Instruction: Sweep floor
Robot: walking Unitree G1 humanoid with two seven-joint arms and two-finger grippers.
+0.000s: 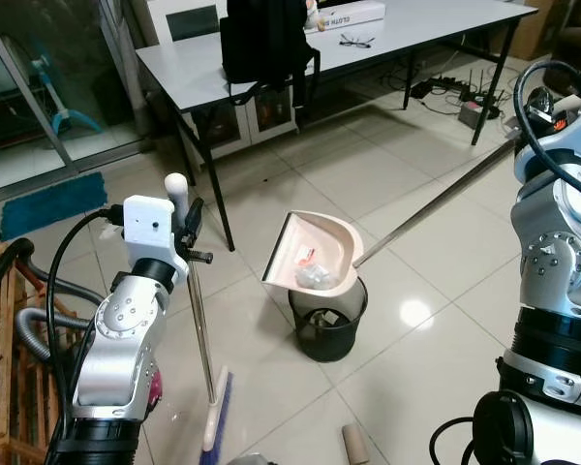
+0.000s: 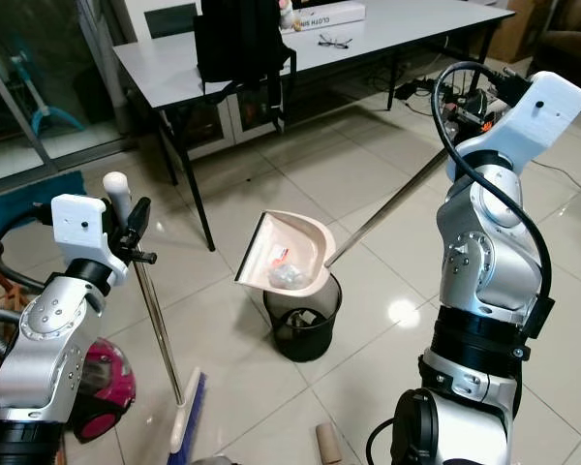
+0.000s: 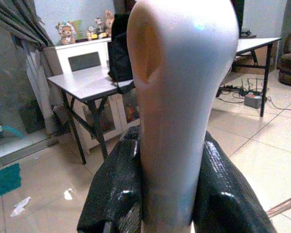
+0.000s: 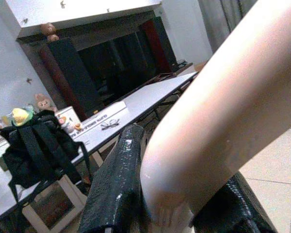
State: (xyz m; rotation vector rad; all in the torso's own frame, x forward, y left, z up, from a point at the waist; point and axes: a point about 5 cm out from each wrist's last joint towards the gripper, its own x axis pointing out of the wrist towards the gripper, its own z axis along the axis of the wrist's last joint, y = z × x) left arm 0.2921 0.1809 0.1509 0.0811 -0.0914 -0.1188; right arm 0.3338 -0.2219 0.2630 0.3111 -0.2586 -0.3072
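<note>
My left gripper [image 1: 188, 221] is shut on the broom handle [image 1: 199, 320] just under its white knob [image 3: 182, 87]; the broom stands nearly upright, its blue brush head [image 1: 216, 426] on the tiles. My right gripper [image 4: 179, 204] is shut on the pale end of the dustpan handle [image 4: 223, 111], up at the right. The long metal pole [image 1: 436, 203] slants down to the beige dustpan [image 1: 310, 254], which is tilted over a black mesh waste bin [image 1: 327, 316]. Crumpled scraps [image 1: 315, 277] lie in the pan's low end above the bin's mouth.
A grey table [image 1: 368, 44] with a black backpack [image 1: 263, 39] stands behind. Cables and a power strip [image 1: 455, 92] lie under it. A cardboard tube [image 1: 354, 444] lies on the floor near my feet. A vacuum with hose [image 2: 102, 387] and a wooden rack [image 1: 5, 320] are at left.
</note>
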